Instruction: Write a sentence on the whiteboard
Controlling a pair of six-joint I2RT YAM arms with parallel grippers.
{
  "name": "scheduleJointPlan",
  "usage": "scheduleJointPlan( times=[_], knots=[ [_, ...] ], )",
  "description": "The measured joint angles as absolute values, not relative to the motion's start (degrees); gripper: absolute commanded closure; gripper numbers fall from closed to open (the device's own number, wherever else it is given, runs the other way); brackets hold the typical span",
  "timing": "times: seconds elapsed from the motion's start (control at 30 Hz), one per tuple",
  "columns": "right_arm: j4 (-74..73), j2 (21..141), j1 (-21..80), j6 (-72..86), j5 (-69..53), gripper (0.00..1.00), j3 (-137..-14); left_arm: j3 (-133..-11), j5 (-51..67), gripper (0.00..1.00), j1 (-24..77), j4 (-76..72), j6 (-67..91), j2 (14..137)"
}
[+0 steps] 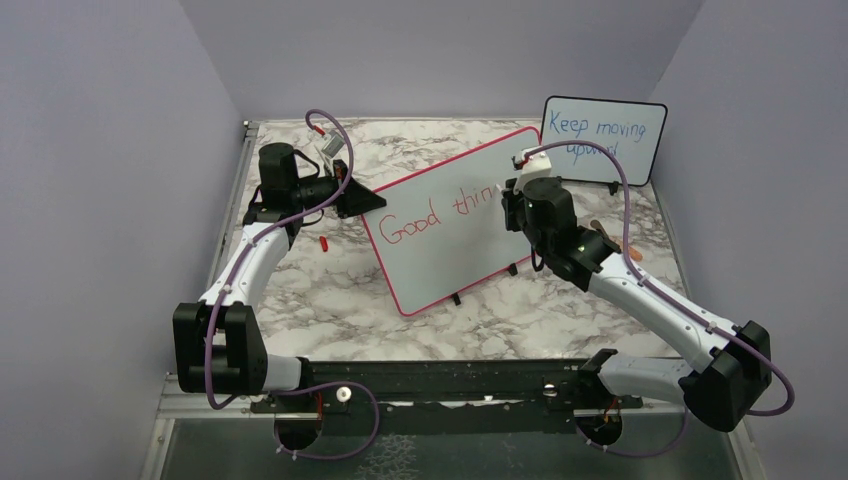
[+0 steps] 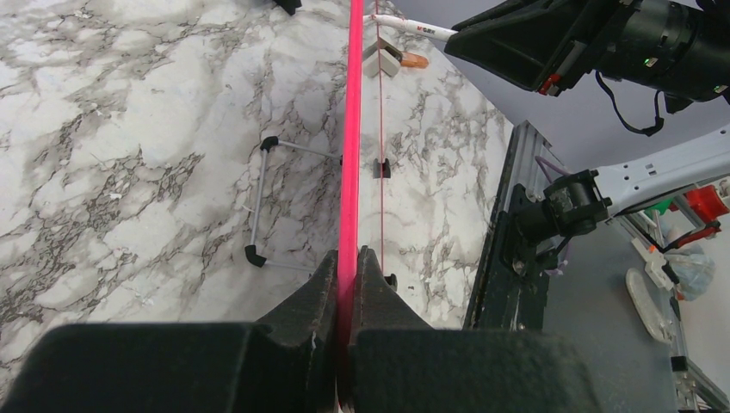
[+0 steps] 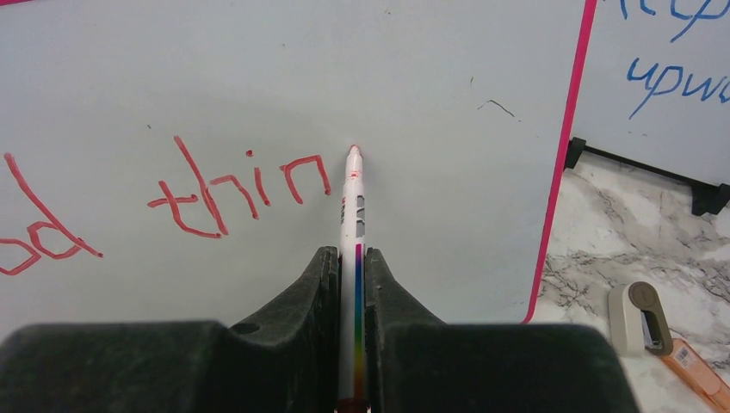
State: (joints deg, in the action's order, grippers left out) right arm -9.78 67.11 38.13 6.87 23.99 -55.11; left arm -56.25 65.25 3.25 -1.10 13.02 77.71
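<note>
The whiteboard [image 1: 450, 235], white with a thin red-pink frame, stands tilted mid-table. Red handwriting on it reads "Good thin" [image 1: 432, 215]; the right wrist view shows "thin" [image 3: 237, 185]. My left gripper [image 1: 368, 200] is shut on the board's left edge; its red frame [image 2: 350, 129] runs edge-on between the jaws. My right gripper [image 1: 512, 200] is shut on a white marker [image 3: 355, 215] with a rainbow stripe. The marker's red tip touches the board [image 3: 430, 77] just right of the "n".
A smaller black-framed board [image 1: 604, 138] with blue writing stands at the back right. A red cap [image 1: 323, 242] lies on the marble left of the whiteboard. An eraser and an orange marker [image 3: 654, 331] lie on the table right of the board.
</note>
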Motion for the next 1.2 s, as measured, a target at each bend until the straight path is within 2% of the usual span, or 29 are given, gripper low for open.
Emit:
scheduleJointPlan(
  times=[1.2],
  knots=[
    [-12.6, 66.3, 38.1, 7.0, 19.8, 0.99, -53.9, -56.2, 65.2, 1.00, 3.2, -1.0, 13.0, 77.7]
  ],
)
